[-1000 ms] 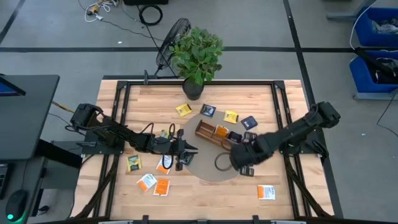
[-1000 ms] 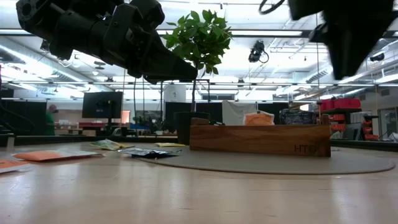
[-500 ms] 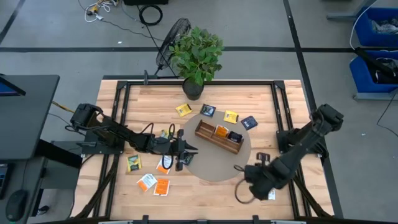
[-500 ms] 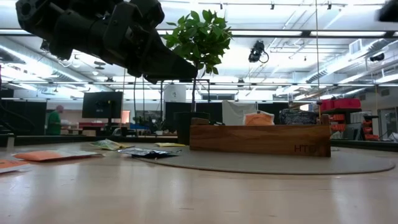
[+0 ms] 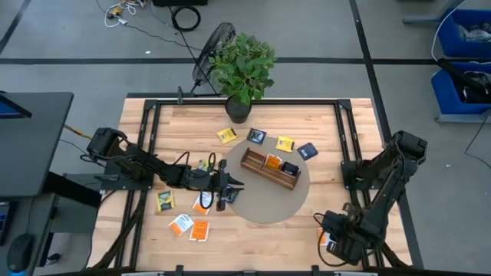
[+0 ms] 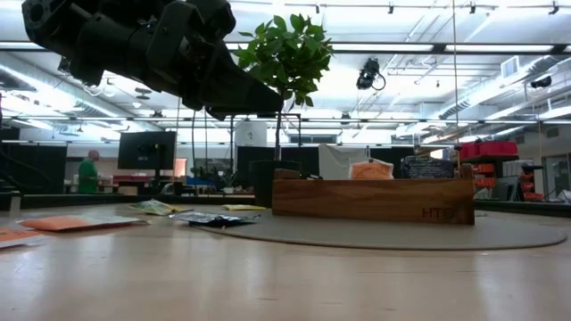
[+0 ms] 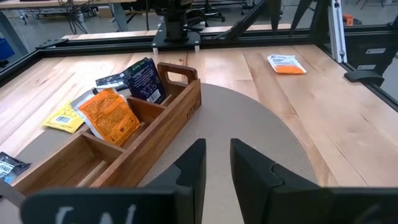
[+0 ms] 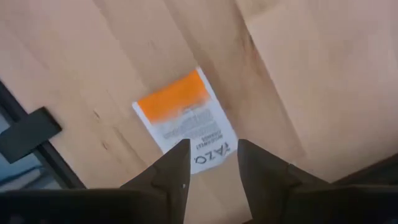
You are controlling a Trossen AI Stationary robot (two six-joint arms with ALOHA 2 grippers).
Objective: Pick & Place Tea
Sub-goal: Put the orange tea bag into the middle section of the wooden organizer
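White-and-orange tea packet flat on bare wood near the table's near right corner, right gripper above it, fingers apart, empty. Probably light, thin, slick, floppy: best pinched across one edge. Left gripper waiting mid-table, slightly parted, empty.

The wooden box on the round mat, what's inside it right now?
The wooden box holds an orange tea packet in one compartment and a dark blue packet in the end one by the handle. The nearest compartment looks empty. Anything lying beneath those packets is covered.
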